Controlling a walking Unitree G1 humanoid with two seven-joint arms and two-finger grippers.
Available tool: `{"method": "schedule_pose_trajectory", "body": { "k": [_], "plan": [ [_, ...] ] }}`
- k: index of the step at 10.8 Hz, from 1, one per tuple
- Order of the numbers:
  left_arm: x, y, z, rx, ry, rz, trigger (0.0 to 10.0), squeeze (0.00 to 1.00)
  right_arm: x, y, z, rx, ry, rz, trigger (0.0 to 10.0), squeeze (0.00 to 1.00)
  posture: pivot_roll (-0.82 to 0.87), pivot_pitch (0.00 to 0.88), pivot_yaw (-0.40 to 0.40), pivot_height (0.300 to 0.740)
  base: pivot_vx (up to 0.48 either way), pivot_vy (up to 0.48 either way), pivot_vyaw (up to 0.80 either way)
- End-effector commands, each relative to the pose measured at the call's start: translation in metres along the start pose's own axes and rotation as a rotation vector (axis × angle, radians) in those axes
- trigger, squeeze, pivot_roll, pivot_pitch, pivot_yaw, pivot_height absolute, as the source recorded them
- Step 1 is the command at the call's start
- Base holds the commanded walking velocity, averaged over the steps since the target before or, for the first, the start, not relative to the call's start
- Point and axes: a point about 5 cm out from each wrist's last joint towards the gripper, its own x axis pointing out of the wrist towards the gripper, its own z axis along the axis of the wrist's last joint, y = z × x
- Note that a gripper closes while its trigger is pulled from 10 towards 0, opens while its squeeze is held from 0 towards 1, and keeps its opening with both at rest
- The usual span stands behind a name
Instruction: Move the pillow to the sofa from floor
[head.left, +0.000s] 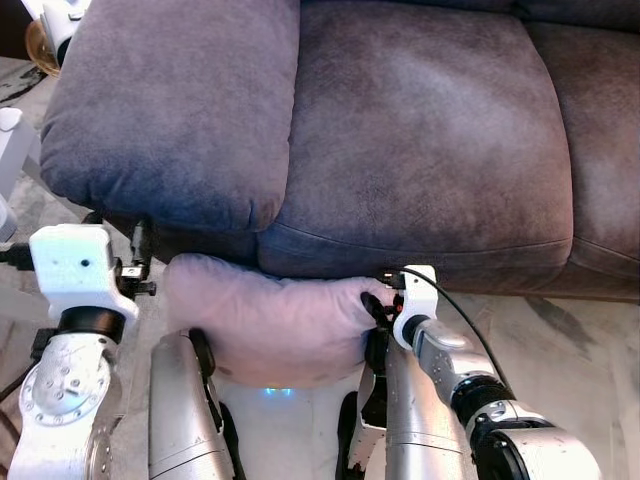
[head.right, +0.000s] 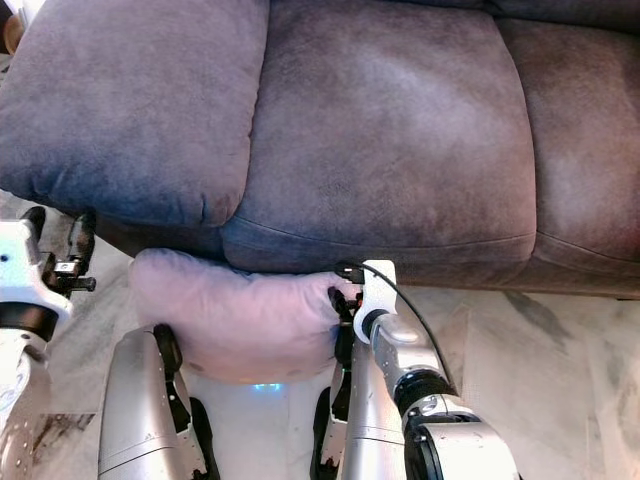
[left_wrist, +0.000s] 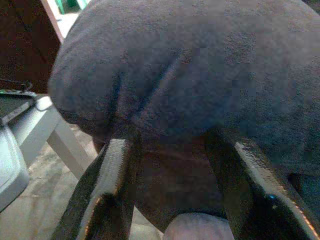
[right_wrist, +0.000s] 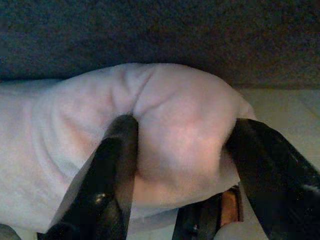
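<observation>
The right gripper (right_wrist: 182, 155) pinches one end of the pillow (head.left: 265, 315), fingers sunk into the stuffing for a firm lift. The pillow lies low against the sofa (head.left: 420, 150) front (long axis along it). The left gripper (left_wrist: 180, 195) is spread, empty, beside the armrest.

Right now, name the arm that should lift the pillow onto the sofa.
Right. The right gripper is clamped on a fold at the end of the pillow, just below the sofa seat front. The left gripper is open beside the armrest, holding nothing.
</observation>
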Motion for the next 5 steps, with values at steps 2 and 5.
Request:
{"method": "schedule_pose_trajectory", "body": {
  "k": [2, 5],
  "plan": [
    [-0.0047, -0.0030, 0.0018, -0.006, 0.009, -0.020, 10.0, 0.00, -0.0023, -0.0026, -0.0175, 0.007, 0.058, -0.011, 0.0, 0.00, 0.16, 0.395, -0.147, 0.498, 0.000, 0.000, 0.00],
    [-0.0041, -0.0068, 0.0009, -0.019, 0.026, -0.032, 10.0, 0.00, -0.0033, -0.0046, -0.0215, -0.001, 0.067, -0.021, 0.0, 0.00, 0.15, 0.388, -0.156, 0.498, 0.000, 0.000, 0.00]
  ]
}}
